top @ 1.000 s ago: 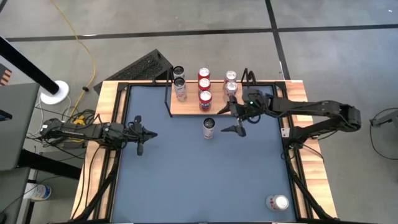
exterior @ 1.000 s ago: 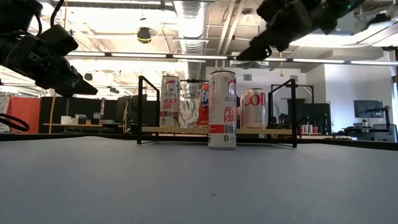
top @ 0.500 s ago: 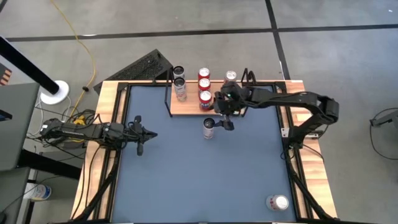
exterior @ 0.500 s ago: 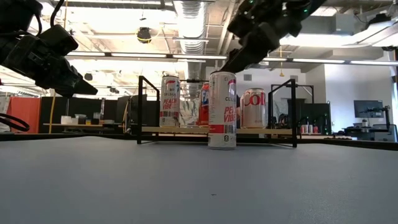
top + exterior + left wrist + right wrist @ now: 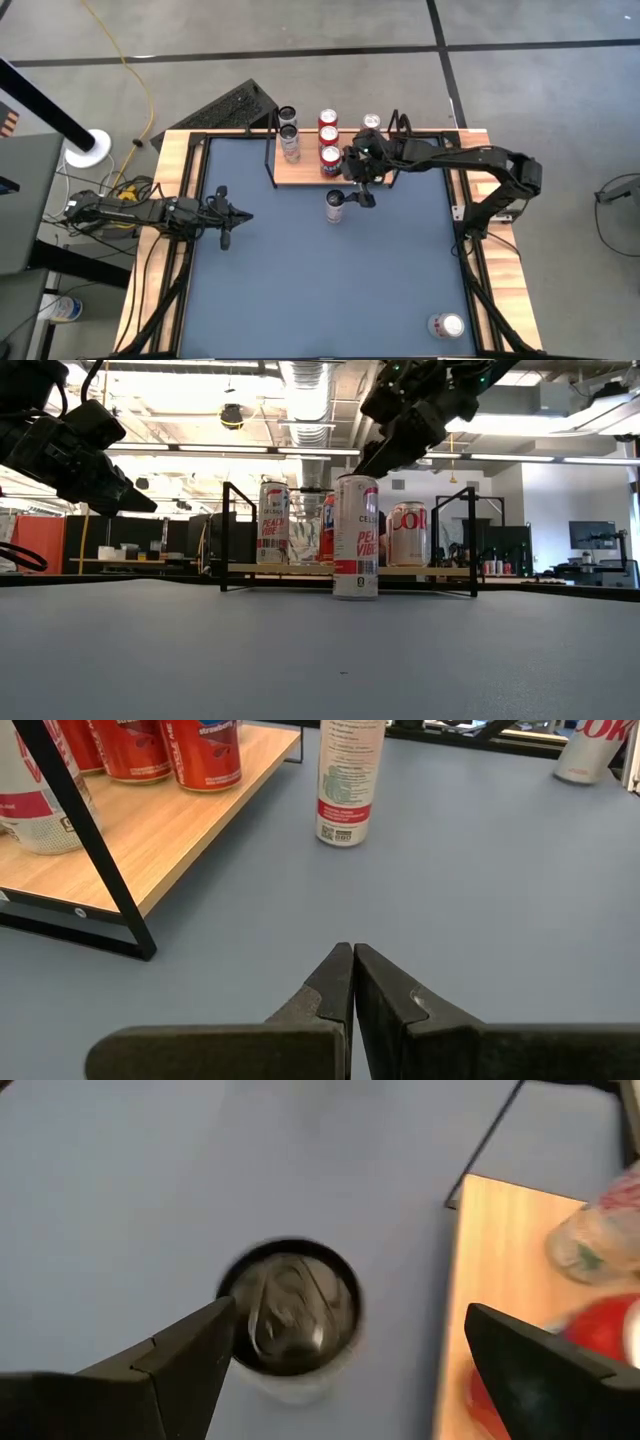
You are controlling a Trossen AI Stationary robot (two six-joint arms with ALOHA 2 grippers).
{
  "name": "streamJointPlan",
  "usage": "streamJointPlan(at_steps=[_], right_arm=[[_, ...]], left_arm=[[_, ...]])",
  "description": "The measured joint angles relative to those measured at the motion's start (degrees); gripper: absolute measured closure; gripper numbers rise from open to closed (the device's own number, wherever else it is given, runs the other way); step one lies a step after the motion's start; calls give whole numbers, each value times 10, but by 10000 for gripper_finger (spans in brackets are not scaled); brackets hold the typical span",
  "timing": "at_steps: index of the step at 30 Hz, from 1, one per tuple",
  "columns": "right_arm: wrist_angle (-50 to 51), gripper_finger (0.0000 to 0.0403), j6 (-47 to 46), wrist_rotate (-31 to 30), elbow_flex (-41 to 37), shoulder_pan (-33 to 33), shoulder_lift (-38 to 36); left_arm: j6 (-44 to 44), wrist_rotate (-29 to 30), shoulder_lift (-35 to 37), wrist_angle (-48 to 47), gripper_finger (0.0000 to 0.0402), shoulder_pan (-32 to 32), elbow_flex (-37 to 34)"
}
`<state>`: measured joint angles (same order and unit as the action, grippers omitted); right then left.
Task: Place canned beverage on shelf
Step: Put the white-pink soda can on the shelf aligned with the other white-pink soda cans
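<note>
A tall white canned beverage (image 5: 336, 206) stands upright on the blue table, just in front of the shelf (image 5: 300, 172). The shelf is a light-wood board on a black wire frame, and several cans stand on it. My right gripper (image 5: 358, 193) hovers open at the can's top, slanting down; in its wrist view (image 5: 350, 1320) the can top (image 5: 290, 1315) lies beside one finger. My left gripper (image 5: 225, 215) is shut and holds nothing at the table's left; its wrist view (image 5: 352, 965) looks across at the can (image 5: 345, 780) and the shelf (image 5: 170, 830). My right gripper has one fingertip (image 5: 222, 1328) right at the can's top rim (image 5: 238, 1292), coming slanting down from the far right. Whether it presses the rim or only stands beside it, I cannot tell. The other finger (image 5: 520, 1365) stands well clear. The can rests upright on the table.
Red cans (image 5: 328, 140) and silver cans (image 5: 289, 135) fill the shelf's middle and left. Its black frame posts (image 5: 226, 535) rise at the ends. One can (image 5: 447, 325) stands at the near right corner. A black board lies beyond the far edge.
My right gripper has moved a little toward the table's left, from just right of the standing can to its top. It has tipped further down and stayed open. In the low view the can has shifted slightly, and its label has turned a little.
</note>
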<state>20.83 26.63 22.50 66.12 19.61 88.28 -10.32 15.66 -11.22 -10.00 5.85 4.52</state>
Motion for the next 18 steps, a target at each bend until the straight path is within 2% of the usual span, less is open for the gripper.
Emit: streamJointPlan(at_steps=[5, 11, 18], right_arm=[[1, 19, 0, 9, 0, -1, -42], [25, 19, 14, 104, 0, -4, -54], [11, 19, 43, 109, -12, -14, -49]], left_arm=[[0, 0, 0, 0, 401, 0, 0], [0, 0, 0, 0, 401, 0, 0], [0, 0, 0, 0, 401, 0, 0]])
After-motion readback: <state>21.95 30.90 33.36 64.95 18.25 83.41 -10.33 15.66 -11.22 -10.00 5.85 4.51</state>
